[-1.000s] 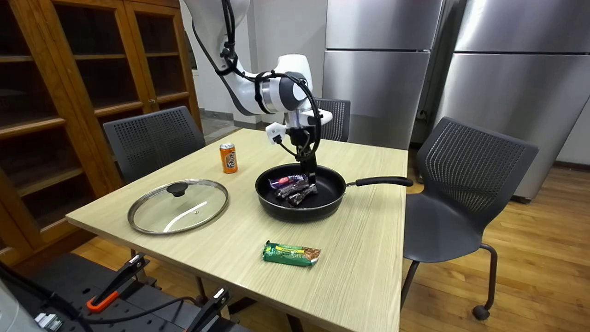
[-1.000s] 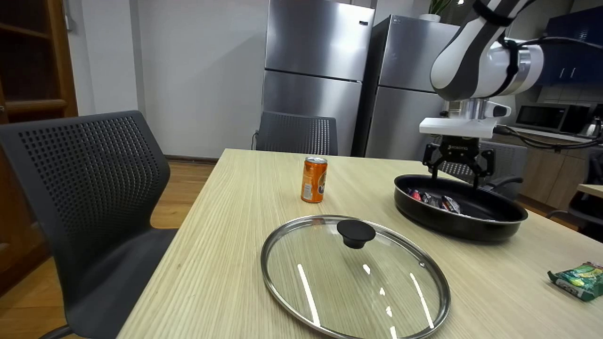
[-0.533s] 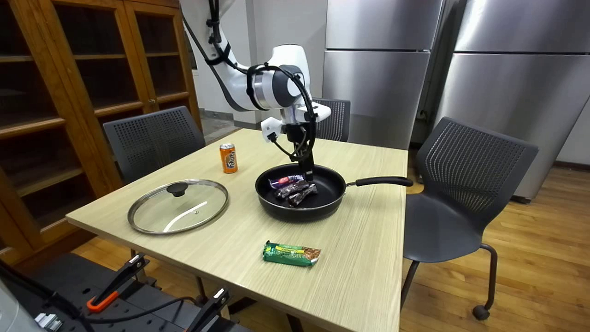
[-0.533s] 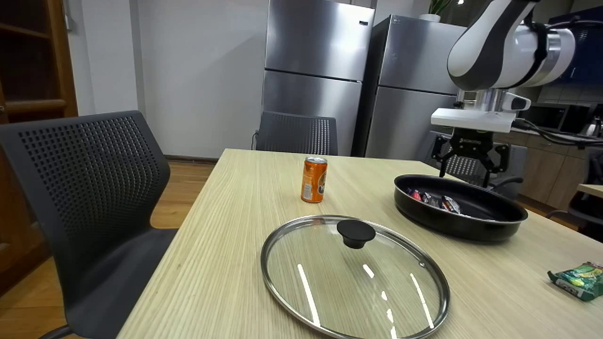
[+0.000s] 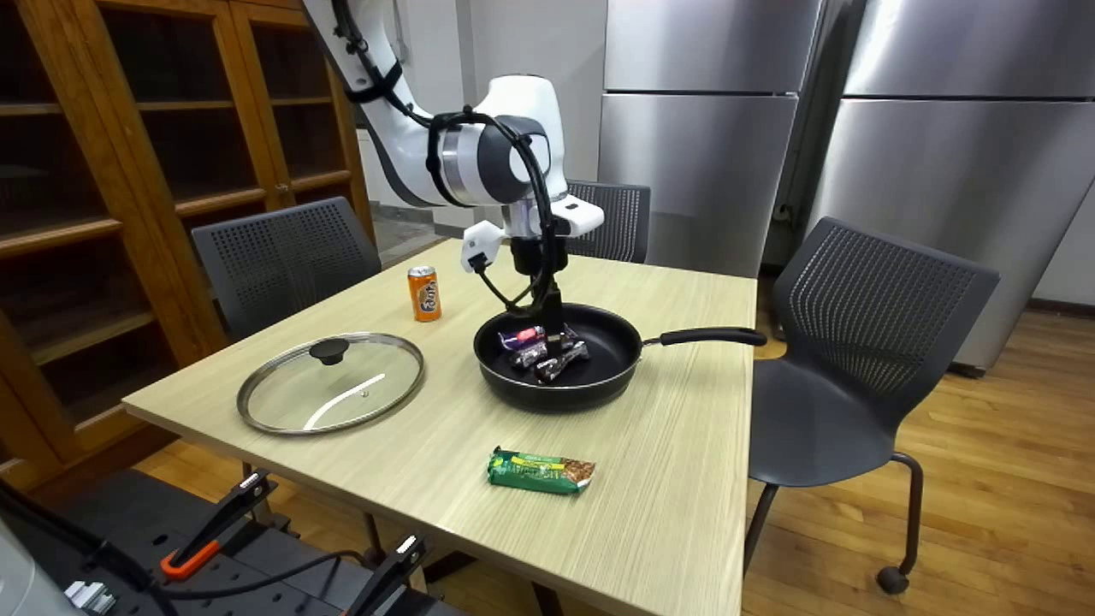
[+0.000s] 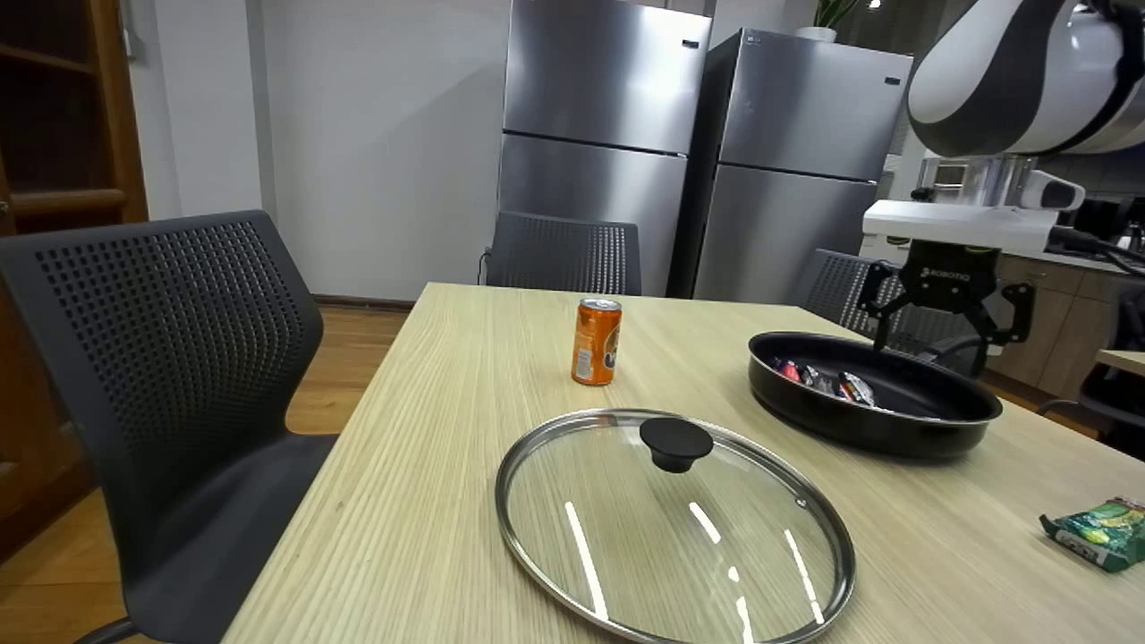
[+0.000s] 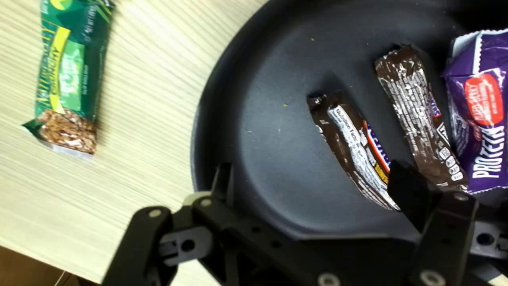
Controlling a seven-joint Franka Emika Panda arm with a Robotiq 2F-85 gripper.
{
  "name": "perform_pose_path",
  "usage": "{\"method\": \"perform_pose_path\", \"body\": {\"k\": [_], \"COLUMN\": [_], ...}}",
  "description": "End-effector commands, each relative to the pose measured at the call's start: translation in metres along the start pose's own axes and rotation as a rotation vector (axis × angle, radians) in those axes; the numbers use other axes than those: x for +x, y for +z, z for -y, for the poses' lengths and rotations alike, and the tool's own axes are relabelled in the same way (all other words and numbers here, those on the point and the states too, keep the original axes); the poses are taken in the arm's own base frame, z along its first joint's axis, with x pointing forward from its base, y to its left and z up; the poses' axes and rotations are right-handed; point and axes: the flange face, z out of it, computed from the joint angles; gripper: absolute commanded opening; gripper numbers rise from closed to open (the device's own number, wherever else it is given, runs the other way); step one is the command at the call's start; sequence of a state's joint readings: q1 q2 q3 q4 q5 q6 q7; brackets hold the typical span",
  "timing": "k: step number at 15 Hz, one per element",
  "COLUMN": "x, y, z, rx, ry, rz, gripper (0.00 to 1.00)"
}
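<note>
My gripper (image 7: 312, 178) is open and empty, pointing down above the black frying pan (image 7: 274, 135). In the wrist view its right finger overlaps the lower end of a brown wrapped bar (image 7: 353, 147); I cannot tell whether they touch. A second brown bar (image 7: 412, 111) and a purple protein bar (image 7: 486, 123) lie beside it in the pan. In both exterior views the gripper (image 5: 554, 342) (image 6: 930, 351) is over the pan (image 5: 612, 351) (image 6: 868, 434). A green granola bar (image 5: 539, 472) lies on the table outside the pan; it also shows in the wrist view (image 7: 73, 71).
A glass lid with a black knob (image 5: 328, 350) (image 6: 675, 440) lies flat on the table. An orange soda can (image 5: 424, 293) (image 6: 597, 342) stands behind it. The pan's handle (image 5: 710, 335) points toward a dark chair (image 5: 843, 385). More chairs stand around the table.
The arm and open gripper have shifted across the pan, leftward and slightly nearer in an exterior view, rightward in the opposite picture. The pan, bars, lid and can have not moved.
</note>
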State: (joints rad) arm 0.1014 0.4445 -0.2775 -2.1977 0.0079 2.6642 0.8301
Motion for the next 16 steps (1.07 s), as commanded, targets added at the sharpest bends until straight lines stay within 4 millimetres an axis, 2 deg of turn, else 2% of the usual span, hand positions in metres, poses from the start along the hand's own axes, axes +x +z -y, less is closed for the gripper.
{"method": "perform_pose_path", "body": {"k": [1, 8, 10, 11, 16], "x": [-0.016, -0.035, -0.042, -0.032, -0.036], "y": [-0.023, -0.027, -0.023, -0.015, -0.014], "z": [-0.035, -0.080, -0.078, -0.073, -0.075], "rx": [0.010, -0.016, -0.020, -0.031, -0.033], "ry": [0.077, 0.143, 0.115, 0.116, 0.106], "rz": [0.022, 0.050, 0.045, 0.057, 0.058], "gripper": [1.00, 1.00, 1.00, 1.00, 1.00]}}
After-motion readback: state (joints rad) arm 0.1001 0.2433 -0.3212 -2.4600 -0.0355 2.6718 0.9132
